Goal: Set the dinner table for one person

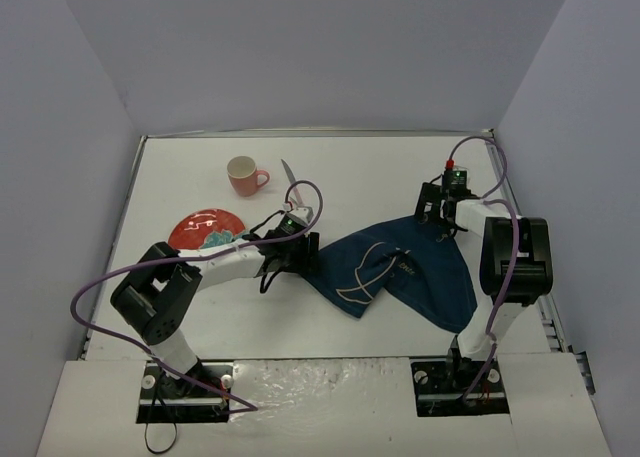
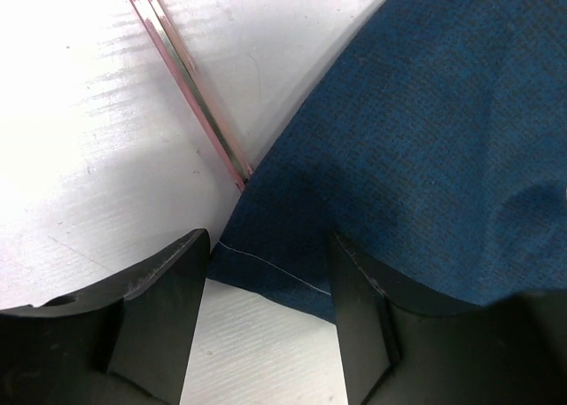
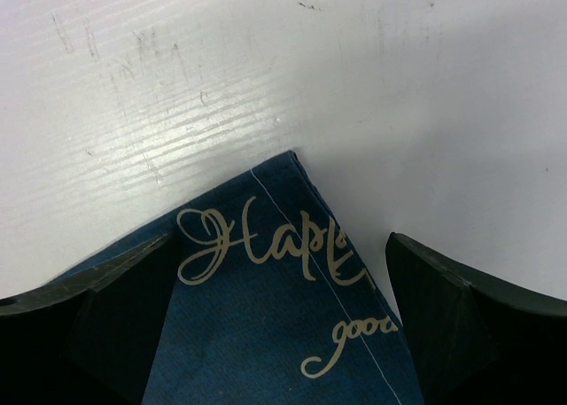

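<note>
1. Fingers on the left (image 2: 159, 325) stand apart astride the edge of the navy cloth (image 1: 400, 272); right fingers (image 3: 443, 307) gape over its corner.
2. Cloth lies bunched on the white surface (image 1: 200, 167); a shallow pinch may slip off.

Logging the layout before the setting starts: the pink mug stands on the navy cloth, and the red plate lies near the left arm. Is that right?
Not quite. The pink mug stands on the bare white table, apart from the navy cloth, as the top external view shows. The red plate does lie near the left arm.
</note>
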`<state>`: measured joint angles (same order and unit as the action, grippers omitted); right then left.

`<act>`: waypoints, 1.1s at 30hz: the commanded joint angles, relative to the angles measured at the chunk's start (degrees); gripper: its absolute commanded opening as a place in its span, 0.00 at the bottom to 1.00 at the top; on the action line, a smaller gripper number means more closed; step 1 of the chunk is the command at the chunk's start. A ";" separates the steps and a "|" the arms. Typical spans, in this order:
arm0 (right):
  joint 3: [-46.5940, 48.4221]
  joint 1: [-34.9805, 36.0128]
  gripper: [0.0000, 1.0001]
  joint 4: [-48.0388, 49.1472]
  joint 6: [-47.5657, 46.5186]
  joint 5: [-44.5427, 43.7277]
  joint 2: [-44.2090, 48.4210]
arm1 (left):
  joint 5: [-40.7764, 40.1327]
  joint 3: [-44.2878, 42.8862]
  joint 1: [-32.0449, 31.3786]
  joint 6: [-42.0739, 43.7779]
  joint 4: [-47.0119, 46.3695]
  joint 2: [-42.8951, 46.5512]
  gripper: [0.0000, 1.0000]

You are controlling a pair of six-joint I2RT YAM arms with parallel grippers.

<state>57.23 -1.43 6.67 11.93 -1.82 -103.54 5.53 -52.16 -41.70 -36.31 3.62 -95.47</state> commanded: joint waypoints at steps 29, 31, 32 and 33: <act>3.48 1.08 0.00 -2.93 0.18 -0.82 9.35 | -3.28 -6.57 -0.84 5.48 14.00 10.00 0.00; 3.93 1.08 0.00 -3.19 0.54 -2.12 11.79 | -3.68 -7.42 -0.84 6.34 14.71 11.64 0.00; 4.17 1.08 0.00 -3.33 0.72 -2.58 13.14 | -3.75 -7.92 -0.86 6.80 15.19 12.47 0.00; 4.77 1.08 0.00 -3.54 0.94 -3.73 14.90 | -3.92 -9.20 -0.90 7.31 15.92 13.54 0.00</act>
<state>59.68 -0.64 2.55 11.74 -0.66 -96.88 3.72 -55.81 -42.06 -32.29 17.57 -88.06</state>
